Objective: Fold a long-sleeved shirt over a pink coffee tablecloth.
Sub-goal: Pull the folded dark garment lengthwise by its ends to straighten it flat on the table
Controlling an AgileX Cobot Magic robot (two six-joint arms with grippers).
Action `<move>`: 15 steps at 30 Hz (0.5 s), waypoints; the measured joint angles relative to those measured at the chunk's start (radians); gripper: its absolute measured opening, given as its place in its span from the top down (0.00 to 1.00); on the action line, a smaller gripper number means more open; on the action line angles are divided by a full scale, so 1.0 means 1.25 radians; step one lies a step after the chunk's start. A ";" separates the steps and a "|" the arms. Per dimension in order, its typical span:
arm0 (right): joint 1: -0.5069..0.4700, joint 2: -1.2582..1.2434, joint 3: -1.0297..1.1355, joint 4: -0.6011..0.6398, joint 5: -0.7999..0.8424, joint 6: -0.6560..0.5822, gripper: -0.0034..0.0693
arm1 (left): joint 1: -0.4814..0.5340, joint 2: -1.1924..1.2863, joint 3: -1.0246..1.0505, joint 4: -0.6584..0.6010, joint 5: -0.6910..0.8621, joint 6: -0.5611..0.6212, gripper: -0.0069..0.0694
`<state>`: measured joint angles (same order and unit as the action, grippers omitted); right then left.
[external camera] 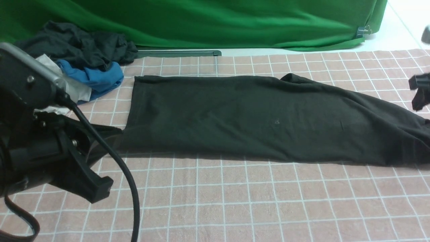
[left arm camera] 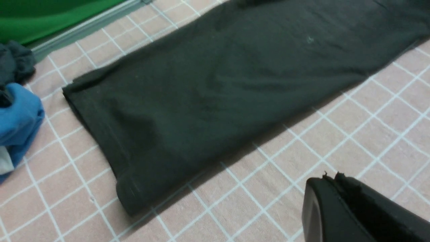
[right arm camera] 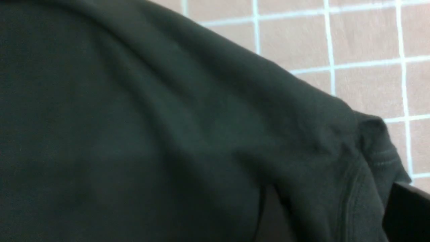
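Front view low, facing forward; left wrist oblique over same long-sleeved shirt [left arm camera: 218, 84]; right wrist very close

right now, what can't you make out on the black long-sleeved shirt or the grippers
- black long-sleeved shirt: right end cut off by the front view's edge.
- right gripper: just a sliver at that edge; open or shut unclear.
- bunched dark, blue and white clothes: partly behind the left arm, front view.

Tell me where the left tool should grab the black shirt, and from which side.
Take the long-sleeved shirt at its hem's near corner, coming from the robot's left, low along the pink tablecloth. That edge lies flat and free there, closest to the open left tool.
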<state>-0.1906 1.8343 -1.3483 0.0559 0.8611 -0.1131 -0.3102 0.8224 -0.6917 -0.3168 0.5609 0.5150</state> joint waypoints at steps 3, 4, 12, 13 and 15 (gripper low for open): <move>-0.001 0.046 0.000 0.001 -0.035 -0.002 0.37 | 0.000 0.000 0.000 -0.001 -0.003 0.000 0.89; -0.001 0.049 0.000 0.001 -0.037 -0.002 0.37 | 0.000 0.000 0.000 -0.001 -0.003 0.000 0.89; -0.006 0.142 0.000 -0.002 -0.080 0.004 0.36 | 0.000 0.000 0.000 -0.003 -0.003 0.001 0.89; -0.008 0.143 0.000 -0.002 -0.082 0.010 0.36 | 0.000 0.000 0.000 -0.003 -0.003 0.003 0.89; -0.011 0.143 0.000 -0.002 -0.087 0.024 0.34 | 0.000 0.000 0.000 -0.003 -0.002 0.003 0.89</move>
<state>-0.2047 2.0127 -1.3480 0.0530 0.7518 -0.0834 -0.3102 0.8224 -0.6917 -0.3201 0.5585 0.5183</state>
